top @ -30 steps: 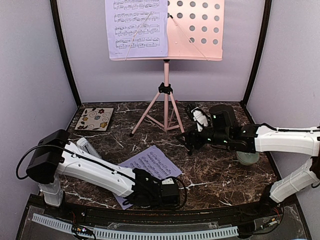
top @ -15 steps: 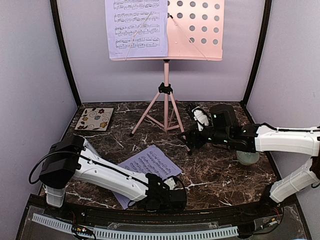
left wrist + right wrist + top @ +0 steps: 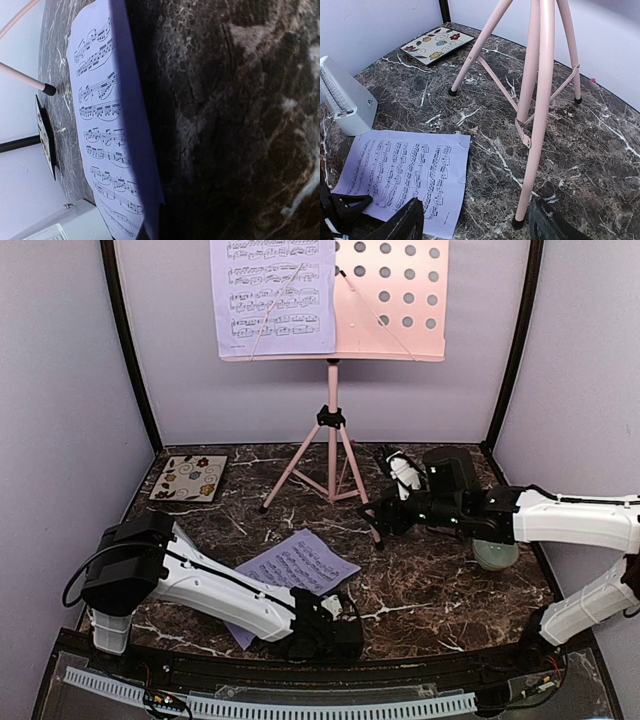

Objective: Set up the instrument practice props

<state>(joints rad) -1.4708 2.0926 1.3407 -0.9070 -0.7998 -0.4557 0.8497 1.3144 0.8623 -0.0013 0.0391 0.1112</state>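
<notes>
1. The stand (image 3: 331,430) is upright on its tripod at the back of the tabletop (image 3: 440,590), with its perforated desk high against the back wall.
2. One page (image 3: 275,295) rests on the left half of that desk. The right half is bare.
3. The loose page (image 3: 295,570) lies on the tabletop in front of the stand, printed side up and turned at an angle.
4. The left jaws are closed and sit low at the near edge of the loose page, at the front of the tabletop.
5. In the left wrist view that page's edge looks slightly raised, with shadow beneath it. I cannot tell whether paper is pinched between the jaws.
6. The right jaws are open, raised well above the tabletop at the stand's right front leg.
7. In the right wrist view the two fingers (image 3: 405,225) stand wide apart. The leg's black foot (image 3: 519,222) shows between them, well below the fingers.
8. The metronome (image 3: 347,107) stands upright just beside the far left corner of the loose page, well apart from both jaws.
9. The tile (image 3: 188,478) lies in the back left corner.
10. The bowl (image 3: 495,555) sits partly under the right arm (image 3: 570,520).
</notes>
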